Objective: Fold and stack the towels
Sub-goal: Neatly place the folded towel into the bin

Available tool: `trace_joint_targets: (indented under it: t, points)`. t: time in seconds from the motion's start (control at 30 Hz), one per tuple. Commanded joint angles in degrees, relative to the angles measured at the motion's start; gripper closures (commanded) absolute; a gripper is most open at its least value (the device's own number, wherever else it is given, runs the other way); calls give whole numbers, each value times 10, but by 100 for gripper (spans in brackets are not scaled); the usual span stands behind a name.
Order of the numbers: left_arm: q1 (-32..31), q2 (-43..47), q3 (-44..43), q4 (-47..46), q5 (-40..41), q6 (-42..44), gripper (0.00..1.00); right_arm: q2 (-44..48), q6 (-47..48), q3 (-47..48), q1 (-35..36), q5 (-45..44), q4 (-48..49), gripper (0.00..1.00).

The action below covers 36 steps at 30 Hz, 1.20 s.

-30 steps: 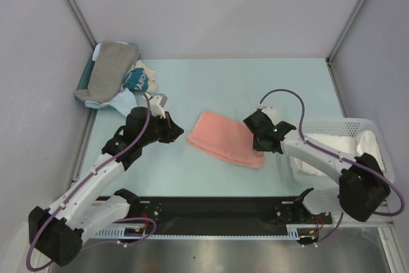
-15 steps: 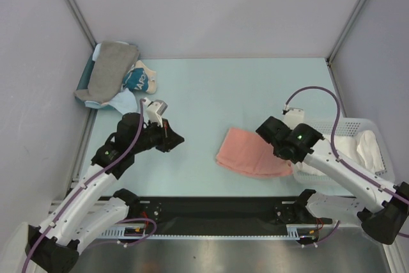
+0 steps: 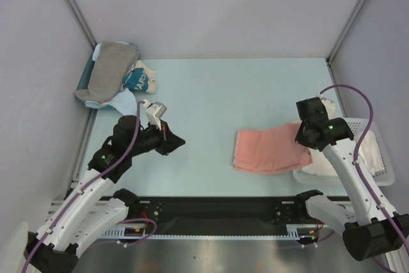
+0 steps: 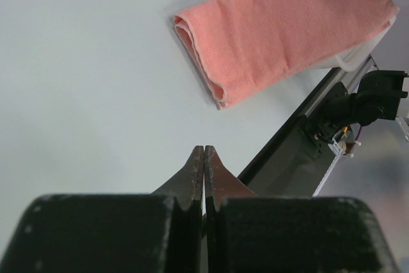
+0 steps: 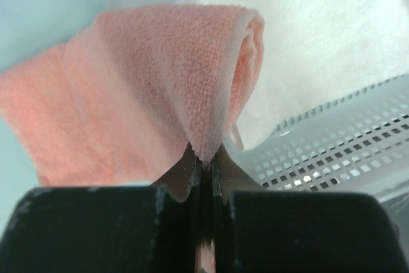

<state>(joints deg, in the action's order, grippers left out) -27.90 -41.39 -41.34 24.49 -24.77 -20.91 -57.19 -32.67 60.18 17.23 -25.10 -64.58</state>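
Two arms reach in from the bottom of the top view. The left gripper (image 3: 176,140) hangs over the bare pale-blue table (image 3: 223,87) at lower left of centre. In the left wrist view its fingers (image 4: 195,174) are pressed together with nothing between them, and they point toward the far-off salmon-pink towel (image 4: 287,30).

That folded salmon-pink towel (image 3: 268,150) lies at lower right of centre in the top view. Its left part rests flat on the table; its right end reaches the left rim of the white mesh basket (image 3: 317,176), where the right gripper (image 3: 305,137) sits over it. In the right wrist view the right gripper (image 5: 203,158) is closed on a fold of the salmon-pink towel (image 5: 147,87), with the terry edge pinched between the two fingers. The cloth rises from the pinch and curls into a soft roll at the upper right of that frame. Behind the roll the perforated basket wall (image 5: 332,151) shows, with the white towel (image 5: 332,43) lying inside it. In the top view the white towel (image 3: 369,148) fills the basket at the right edge, partly hidden by the right arm.

Several cloths are heaped in the upper left corner of the top view, well apart from both grippers. The grey towel (image 3: 110,68) lies on top, draped lengthwise. The small teal bundle with white print (image 3: 135,81) sits just beside it on the right. The light blue towel (image 3: 126,101) shows at the near edge of the heap, partly under the others. The left wrist view also shows the black base rail (image 4: 300,145) running along the table's edge at the lower right.
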Motion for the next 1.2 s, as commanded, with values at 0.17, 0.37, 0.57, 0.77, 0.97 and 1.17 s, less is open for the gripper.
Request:
trace_joint_targets:
  t: [0.17, 0.37, 0.57, 0.77, 0.97, 1.17]
  points:
    - [-9, 26, 33, -37, -19, -4, 100, -28, 123, 81, -88, 31, 28, 100]
    - [-11, 32, 51, -45, -19, 0, 100, -23, 167, 72, -106, -6, 38, 100]
    - [-12, 45, 58, -45, -12, 3, 100, 8, 211, 65, -156, 3, 67, 100]
    - [-15, 54, 60, -45, -9, 5, 100, 25, 277, 63, -203, 25, 80, 100]
    - [-17, 53, 60, -46, -12, 5, 100, 50, 325, 55, -266, 65, 97, 100]
    - [-23, 52, 60, -45, -12, 6, 100, 67, 362, 28, -299, 88, 127, 100]
